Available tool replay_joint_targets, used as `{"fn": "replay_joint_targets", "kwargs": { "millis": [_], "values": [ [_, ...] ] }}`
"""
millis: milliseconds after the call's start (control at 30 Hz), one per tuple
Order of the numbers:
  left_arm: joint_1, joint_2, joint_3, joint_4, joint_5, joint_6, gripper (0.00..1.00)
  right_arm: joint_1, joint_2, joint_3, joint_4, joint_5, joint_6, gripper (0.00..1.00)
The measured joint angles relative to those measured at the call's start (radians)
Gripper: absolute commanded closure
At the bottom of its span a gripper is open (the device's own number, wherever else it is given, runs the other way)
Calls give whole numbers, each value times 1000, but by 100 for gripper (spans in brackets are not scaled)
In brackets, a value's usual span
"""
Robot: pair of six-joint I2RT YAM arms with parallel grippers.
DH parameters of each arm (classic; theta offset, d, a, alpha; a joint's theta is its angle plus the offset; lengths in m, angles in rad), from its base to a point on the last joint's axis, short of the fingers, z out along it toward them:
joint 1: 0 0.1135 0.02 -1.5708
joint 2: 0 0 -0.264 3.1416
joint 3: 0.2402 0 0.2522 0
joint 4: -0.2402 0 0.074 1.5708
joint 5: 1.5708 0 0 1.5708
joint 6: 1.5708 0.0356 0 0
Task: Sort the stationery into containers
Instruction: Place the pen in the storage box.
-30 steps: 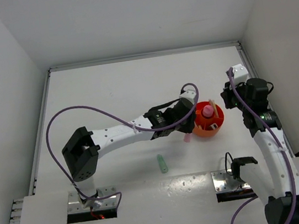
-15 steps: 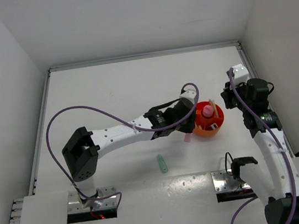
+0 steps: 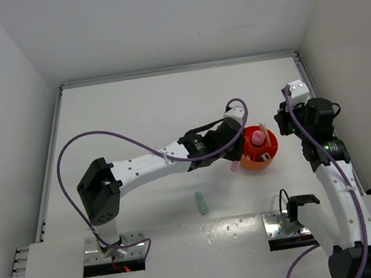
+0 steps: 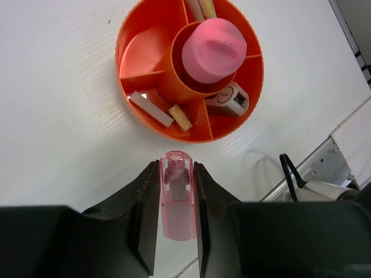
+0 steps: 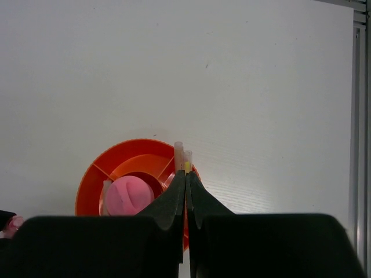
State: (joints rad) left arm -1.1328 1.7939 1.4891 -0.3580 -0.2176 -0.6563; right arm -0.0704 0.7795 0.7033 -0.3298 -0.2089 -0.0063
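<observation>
Beside the tub [image 4: 120,55], a pink marker [image 4: 177,202] is clamped by the left end effector [image 4: 177,169]. The right end effector [image 5: 186,176] is pressed closed, empty; the tub's near rim is hidden.

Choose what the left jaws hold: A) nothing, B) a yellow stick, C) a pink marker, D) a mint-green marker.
C: the left wrist view shows the pink marker clamped between the left jaws, just short of the tub.
</observation>
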Motion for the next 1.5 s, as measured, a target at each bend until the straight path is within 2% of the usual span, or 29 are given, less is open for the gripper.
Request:
{"fn": "replay_joint_targets", "kwargs": {
  "millis": [333, 633, 733, 967, 1500],
  "values": [
    [49, 25, 14, 89, -61, 103, 100, 0, -2, -4, -1, -1, 0, 100],
    [106, 90, 18, 343, -208, 189, 100, 0, 4, -14, 0, 1, 0, 100],
    [130, 139, 64, 413, -235, 201, 100, 0, 11, -16, 0, 8, 0, 100],
    [144, 223, 133, 540, -235, 211, 100, 0, 28, -17, 2, 28, 0, 100],
    [140, 272, 108, 656, -160, 151, 100, 0, 38, -26, 15, 74, 0, 100]
  ]
}}
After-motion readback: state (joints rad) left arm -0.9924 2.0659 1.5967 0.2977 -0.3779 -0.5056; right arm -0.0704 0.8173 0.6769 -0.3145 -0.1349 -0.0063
